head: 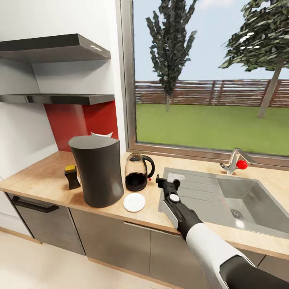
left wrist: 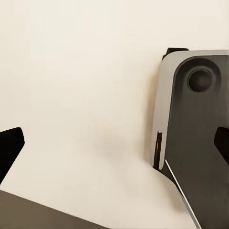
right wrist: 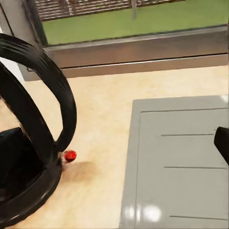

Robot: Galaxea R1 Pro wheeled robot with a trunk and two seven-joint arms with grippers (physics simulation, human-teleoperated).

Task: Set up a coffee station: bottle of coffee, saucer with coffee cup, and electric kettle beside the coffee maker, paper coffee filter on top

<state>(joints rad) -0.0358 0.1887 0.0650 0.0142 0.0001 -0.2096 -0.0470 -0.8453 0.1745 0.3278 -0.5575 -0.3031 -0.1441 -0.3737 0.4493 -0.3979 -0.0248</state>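
The right gripper (head: 165,181) is seen in the head view just right of the electric kettle (head: 137,171), hovering over the left edge of the sink's drainboard (head: 192,188); its fingers look spread with nothing between them, though the tips are small and hard to read. In the right wrist view two dark fingertips are caught at opposite frame edges, the left one against the dark kettle. The left gripper's two dark finger edges (left wrist: 9,148) sit far apart at opposite sides of the left wrist view, so it reads as open and empty, over plain pale floor.

The countertop (head: 40,180) is bare toward its left end and along the front edge. The coffee maker (head: 97,170) is parked near the front, and a white pointed bit is glimpsed behind its top, mostly hidden, so it can't be identified for sure. The kettle is just beside it on the right, and its handle and red switch (right wrist: 70,155) are cropped close in the wrist view. The saucer (head: 134,202) lies in front of the kettle, close to the counter edge. The bottle of coffee (head: 72,176) stands left of the coffee maker. Both black shelves (head: 60,98) are seen from below, so their tops are hidden.
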